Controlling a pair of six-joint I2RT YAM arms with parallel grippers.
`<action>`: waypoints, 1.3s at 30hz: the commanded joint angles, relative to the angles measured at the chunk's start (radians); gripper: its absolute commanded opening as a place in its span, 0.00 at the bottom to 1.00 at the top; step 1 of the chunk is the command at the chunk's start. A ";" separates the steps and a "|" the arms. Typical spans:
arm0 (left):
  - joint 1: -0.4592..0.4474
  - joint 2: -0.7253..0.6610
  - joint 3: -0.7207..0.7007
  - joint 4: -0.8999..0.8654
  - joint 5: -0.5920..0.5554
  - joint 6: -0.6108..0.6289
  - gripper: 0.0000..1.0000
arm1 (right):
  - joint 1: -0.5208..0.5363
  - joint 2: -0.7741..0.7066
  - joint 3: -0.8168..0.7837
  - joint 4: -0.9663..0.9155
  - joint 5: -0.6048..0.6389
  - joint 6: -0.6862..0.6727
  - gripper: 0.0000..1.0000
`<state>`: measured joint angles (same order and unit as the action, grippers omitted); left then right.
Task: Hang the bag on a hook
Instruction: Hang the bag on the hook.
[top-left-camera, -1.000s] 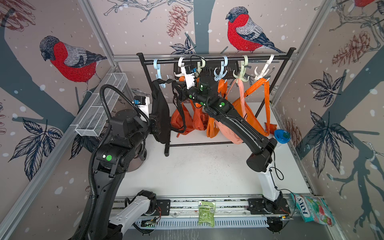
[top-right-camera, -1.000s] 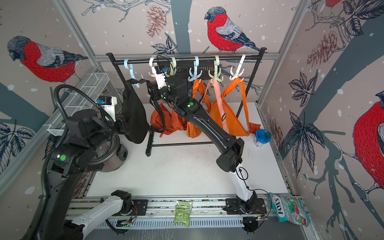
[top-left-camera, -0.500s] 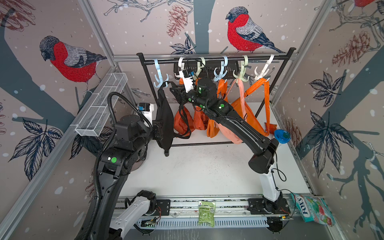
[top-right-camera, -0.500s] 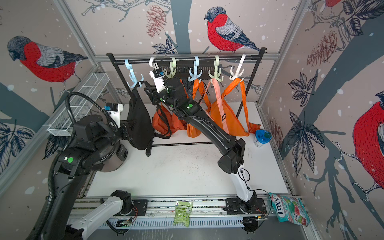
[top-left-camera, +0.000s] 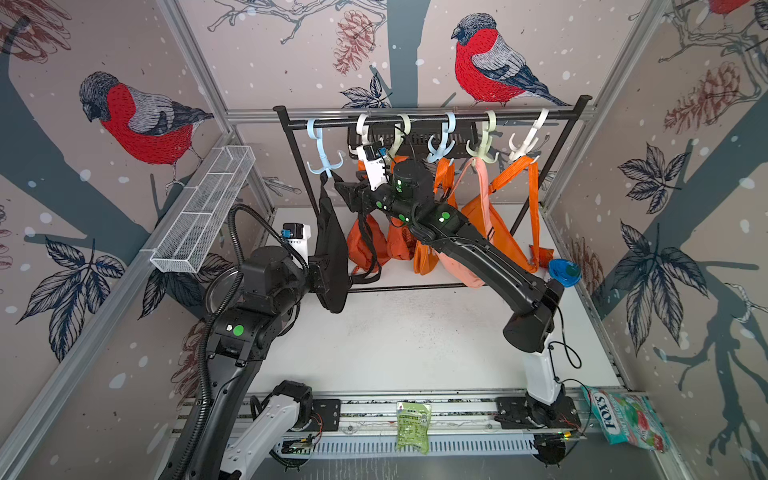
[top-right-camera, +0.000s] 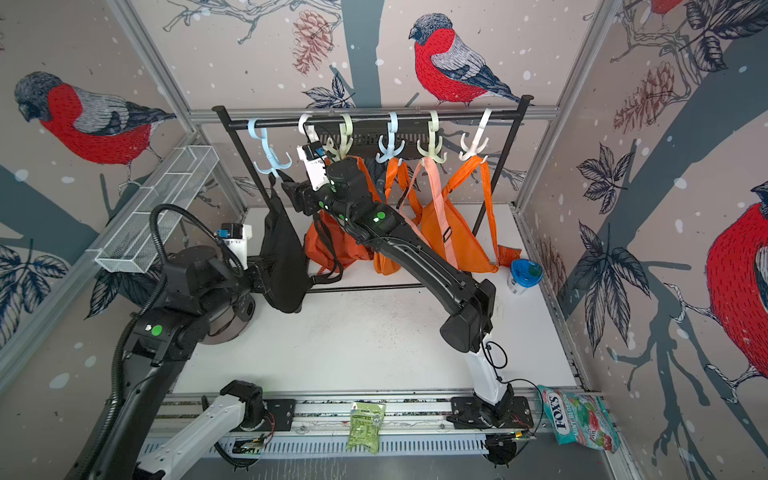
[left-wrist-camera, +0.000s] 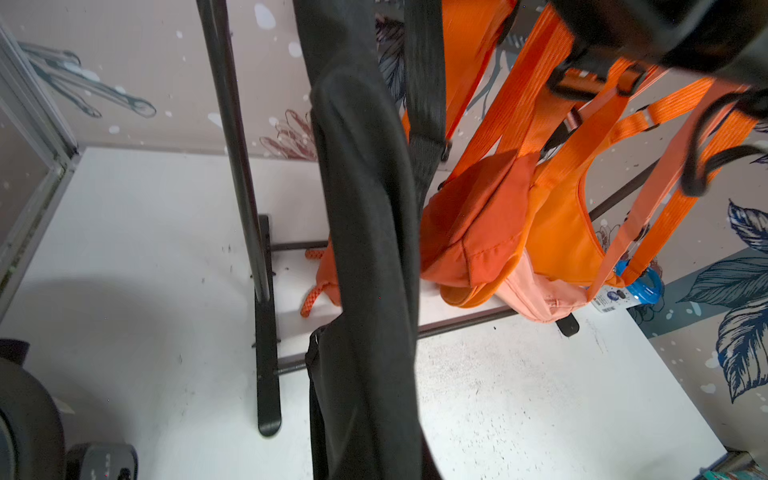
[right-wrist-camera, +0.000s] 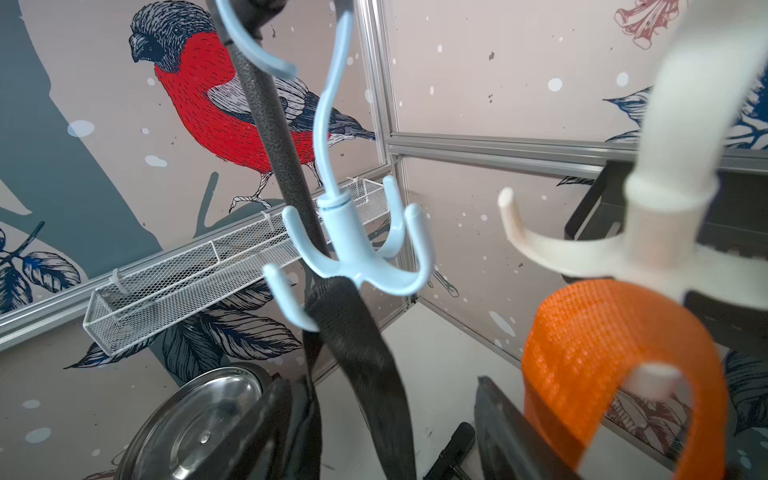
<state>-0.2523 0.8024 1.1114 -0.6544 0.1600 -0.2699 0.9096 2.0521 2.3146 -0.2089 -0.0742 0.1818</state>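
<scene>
A black bag (top-left-camera: 330, 249) hangs by its strap (right-wrist-camera: 365, 353) from the pale blue hook (top-left-camera: 325, 163) at the left end of a black clothes rail (top-left-camera: 519, 116), left of centre in both top views. The bag's body dangles clear of the white surface (top-left-camera: 415, 345), just in front of the rail's left post.

The left pincer (top-left-camera: 319, 272) is clamped on the fabric low on the black bag's side, its jaws closed. The right pincer (top-left-camera: 341, 189), at the end of the arm stretched across the middle of the frame, sits just beside the strap a little below the hook. In the right wrist view its black fingers (right-wrist-camera: 286, 419) stand wide apart. The strap is looped over one prong of the hook and runs down between the fingers without being pinched; whether it brushes either finger cannot be told.

Orange bags (top-left-camera: 368, 245) and a peach bag (top-left-camera: 459, 270) hang from the other hooks to the right along the rail. A blue-lidded cup (top-left-camera: 563, 271) stands at the surface's right edge. A steel lid (right-wrist-camera: 199, 424) lies near the left arm, below a wire basket (top-left-camera: 203, 212) fixed to the left wall. A green packet (top-left-camera: 412, 426) rests at bottom centre and a sweets packet (top-left-camera: 627, 419) at lower right.
</scene>
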 joint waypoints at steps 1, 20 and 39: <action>0.001 -0.013 -0.048 0.075 0.029 -0.037 0.00 | 0.014 -0.038 -0.027 0.029 0.039 -0.030 0.73; 0.001 -0.068 -0.271 0.174 0.030 -0.084 0.00 | 0.052 -0.316 -0.394 0.136 0.117 -0.067 0.89; 0.001 -0.245 -0.255 0.276 -0.013 -0.017 0.79 | 0.011 -0.867 -1.148 0.267 0.309 -0.048 1.00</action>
<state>-0.2516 0.5823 0.8440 -0.4496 0.1532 -0.3305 0.9314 1.2369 1.2205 0.0036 0.1974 0.1276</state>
